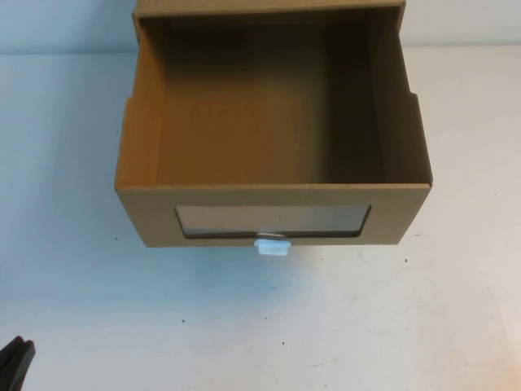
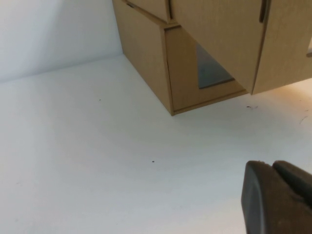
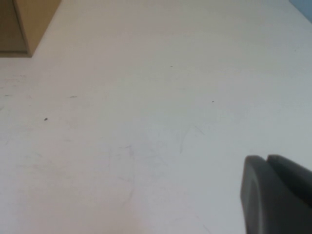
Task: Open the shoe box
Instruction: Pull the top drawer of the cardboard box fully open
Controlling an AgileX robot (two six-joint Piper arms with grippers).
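Well, a good deal is cut off here. Of my left gripper (image 1: 16, 360) the high view catches only a black tip in the bottom-left corner of the frame, and my right gripper is out of that view altogether. The far end of the shoe box (image 1: 269, 130) runs off the top edge, so of its outer sleeve (image 1: 269, 6) I see only a thin strip. What lies behind the window (image 1: 273, 218) in the front panel I cannot make out (it reads as a flat grey pane).

The shoe box fills the upper middle of the frame, resting on top of another box. Its tray stands forward of the sleeve with the top open and the brown inside in view. A pale blue pull tab (image 1: 273, 246) hangs at the lower edge of the front panel, just under the window.

My left gripper (image 2: 272, 170) sits low over the surface with its fingers pressed together, holding nothing; the shoe box (image 2: 146, 53) is well apart, ahead of it. My right gripper (image 3: 267, 163) is likewise closed on nothing over bare surface, with only a corner of the lower box (image 3: 29, 22) showing in its wrist view, well apart too.
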